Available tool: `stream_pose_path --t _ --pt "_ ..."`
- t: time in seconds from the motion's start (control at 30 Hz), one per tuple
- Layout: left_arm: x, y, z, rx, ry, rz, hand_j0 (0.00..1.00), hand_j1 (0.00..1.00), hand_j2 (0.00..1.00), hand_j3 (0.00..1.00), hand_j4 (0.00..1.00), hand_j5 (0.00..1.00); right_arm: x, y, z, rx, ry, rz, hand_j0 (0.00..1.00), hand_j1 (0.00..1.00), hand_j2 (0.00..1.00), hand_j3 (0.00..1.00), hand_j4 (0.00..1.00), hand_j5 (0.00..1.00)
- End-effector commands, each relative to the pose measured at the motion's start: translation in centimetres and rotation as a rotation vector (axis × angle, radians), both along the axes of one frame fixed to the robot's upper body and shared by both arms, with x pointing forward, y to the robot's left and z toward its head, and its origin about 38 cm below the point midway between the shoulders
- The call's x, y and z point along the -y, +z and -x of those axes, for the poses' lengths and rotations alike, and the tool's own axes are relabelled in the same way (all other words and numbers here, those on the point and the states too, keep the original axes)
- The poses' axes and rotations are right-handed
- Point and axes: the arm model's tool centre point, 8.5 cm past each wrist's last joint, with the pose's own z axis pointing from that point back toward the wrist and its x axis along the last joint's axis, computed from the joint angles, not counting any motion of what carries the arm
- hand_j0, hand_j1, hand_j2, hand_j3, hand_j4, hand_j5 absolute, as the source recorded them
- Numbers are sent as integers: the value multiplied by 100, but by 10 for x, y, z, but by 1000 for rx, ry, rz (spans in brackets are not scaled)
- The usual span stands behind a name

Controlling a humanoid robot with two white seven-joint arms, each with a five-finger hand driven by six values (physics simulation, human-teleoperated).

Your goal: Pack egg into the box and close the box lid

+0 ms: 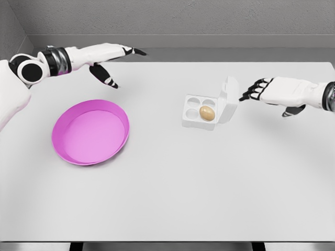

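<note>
A white egg box (pixel 194 117) sits right of the table's middle with its lid (pixel 229 99) standing up on the right side. A brown egg (pixel 207 113) lies in the box's front right cup; the other cups look bare. My right hand (pixel 250 92) hovers just right of the lid, fingertips pointing at its outer face, fingers loosely curled and holding nothing. Whether they touch the lid is unclear. My left hand (pixel 118 63) hangs over the table's far left, fingers spread, far from the box.
A shallow pink plate (pixel 65 149) lies on the left half of the white table (pixel 172 198), with nothing on it. A grey wall runs behind the table's far edge.
</note>
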Motion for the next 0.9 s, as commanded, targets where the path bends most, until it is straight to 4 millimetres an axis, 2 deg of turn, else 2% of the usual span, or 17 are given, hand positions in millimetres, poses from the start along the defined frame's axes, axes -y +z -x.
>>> stream_pose_path --t 0.0,0.3,0.47,0.73,0.87 --pt "-11 3 0 1 23 9 100 100 100 100 100 100 -6 0 1 2 13 -7 100 100 100 100 100 100" --pt "-12 -1 1 -8 27 11 100 100 100 100 100 100 -31 11 8 37 94 -14 100 100 100 100 100 100" --pt "-4 -2 1 -4 13 22 100 100 100 100 100 100 -46 21 15 64 144 -25 100 100 100 100 100 100" --pt "-12 -6 1 -14 30 18 100 100 100 100 100 100 -79 25 20 83 230 -47 100 100 100 100 100 100" --pt "-11 -6 1 -14 30 20 100 100 100 100 100 100 -82 30 18 95 235 -54 100 100 100 100 100 100"
